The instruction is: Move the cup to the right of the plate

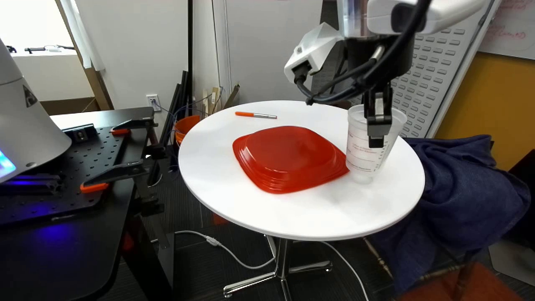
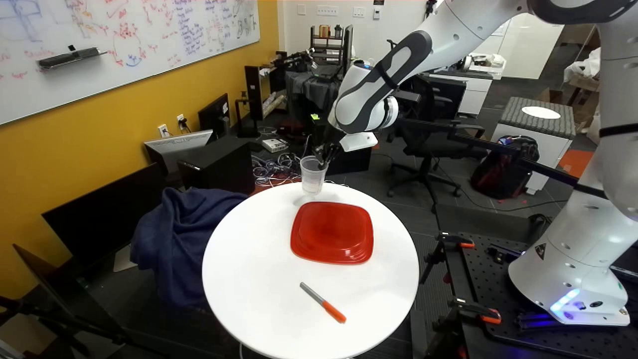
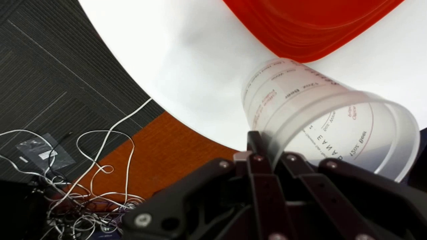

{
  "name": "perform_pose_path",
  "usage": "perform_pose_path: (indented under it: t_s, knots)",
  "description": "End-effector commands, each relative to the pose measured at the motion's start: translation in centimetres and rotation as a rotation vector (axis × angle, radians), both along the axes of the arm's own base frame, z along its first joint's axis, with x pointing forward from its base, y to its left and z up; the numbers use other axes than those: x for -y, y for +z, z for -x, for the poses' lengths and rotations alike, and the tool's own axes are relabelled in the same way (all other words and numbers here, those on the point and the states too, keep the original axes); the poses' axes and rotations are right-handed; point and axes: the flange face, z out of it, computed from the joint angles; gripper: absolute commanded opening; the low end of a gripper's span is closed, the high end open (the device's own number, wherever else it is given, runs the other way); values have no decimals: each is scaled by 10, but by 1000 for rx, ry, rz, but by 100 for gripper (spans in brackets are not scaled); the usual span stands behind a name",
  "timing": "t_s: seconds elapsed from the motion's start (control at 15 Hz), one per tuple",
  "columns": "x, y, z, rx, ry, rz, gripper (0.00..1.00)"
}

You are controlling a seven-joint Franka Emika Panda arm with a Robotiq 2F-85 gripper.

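In an exterior view, nearest on the left, a black bench (image 1: 62, 251) carries the arm's white base (image 1: 31, 121) and two clamps (image 1: 108, 175) with orange grips. To its right stands the round white counter (image 1: 309, 219). On it the glossy red plate (image 1: 288, 150) lies bottom up, its flat middle raised and one rounded corner pointing right.

The cup (image 1: 361, 152), clear and tapered, with printed lines and lettering on its wall, is just beside that corner, to the right of the plate. Its mouth is upward; whether its base rests on the counter, or its side touches the plate, I cannot tell. The tool (image 3: 273, 151) grips the cup: in the wrist view it is closed on the wall at one side of the rim.

Beyond the plate, toward the counter's far edge, a marker (image 1: 256, 115) lies with its orange end left and its silver end right.

Past the counter on the right, a dark blue cloth (image 1: 455, 209) hangs in folds; on the left, an orange bin (image 1: 186, 127) is partly hidden behind the counter. Far right are a pale panel (image 1: 441, 71) with rows of slots, and a yellow wall (image 1: 505, 96) below a whiteboard (image 1: 510, 27) with red writing.
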Motion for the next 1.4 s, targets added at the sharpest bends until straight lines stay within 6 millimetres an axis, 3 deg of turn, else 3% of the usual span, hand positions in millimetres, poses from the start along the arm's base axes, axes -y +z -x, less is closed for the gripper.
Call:
perform_pose_path:
  t_s: [0.0, 0.87, 1.0, 1.33]
  knots:
    - [7, -4, -7, -13, -19, -20, 1]
    - [20, -20, -17, -62, -34, -33, 1]
    - [21, -22, -19, -72, -34, -39, 31]
    - [23, -22, -22, -78, -37, -37, 66]
